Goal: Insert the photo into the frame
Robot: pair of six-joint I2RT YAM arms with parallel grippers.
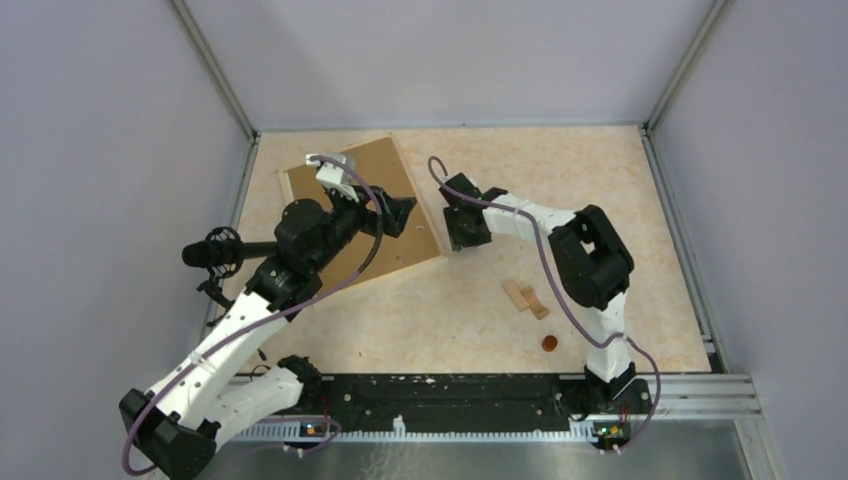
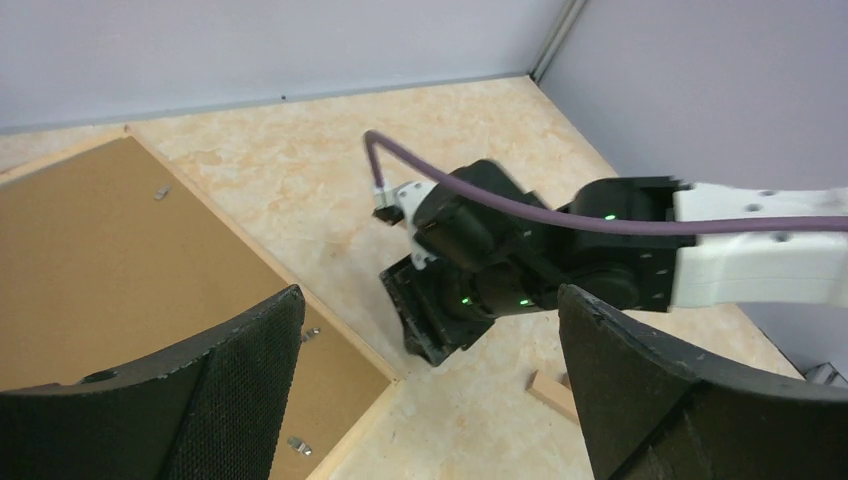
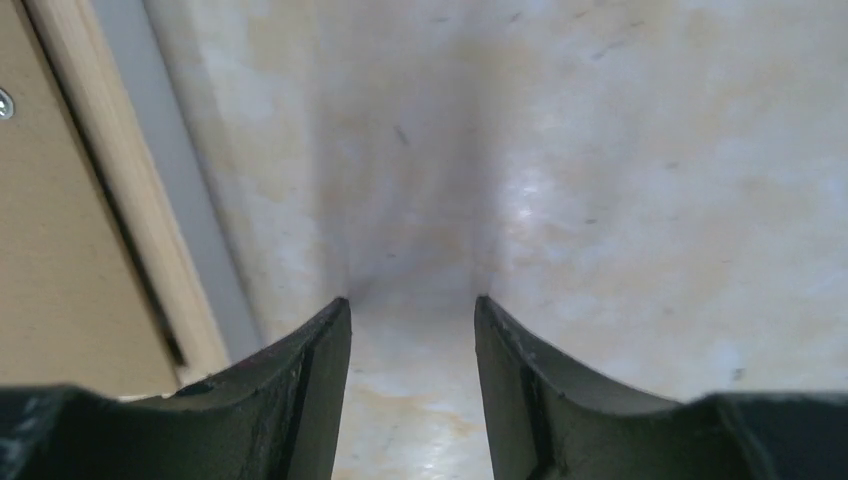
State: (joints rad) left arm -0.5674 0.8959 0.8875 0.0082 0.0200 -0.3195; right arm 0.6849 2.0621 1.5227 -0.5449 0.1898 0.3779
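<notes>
The frame (image 1: 400, 268) lies flat at the back left of the table, a pale wooden rim round the photo's plain brown board back (image 1: 375, 165). The printed side is hidden. In the left wrist view the rim (image 2: 240, 232) runs diagonally beside the board (image 2: 100, 250), which carries small metal tabs. My left gripper (image 1: 400, 213) hovers open and empty over the frame's right edge (image 2: 430, 295). My right gripper (image 1: 465, 235) points down just right of the frame's near-right corner, open and empty, tips at the table (image 3: 412, 300). The rim (image 3: 110, 200) lies to its left.
Small wooden blocks (image 1: 525, 298) lie right of centre, one showing in the left wrist view (image 2: 550, 390). A small brown disc (image 1: 549, 343) lies nearer the front. Grey walls enclose the table on three sides. The arms' rail runs along the near edge.
</notes>
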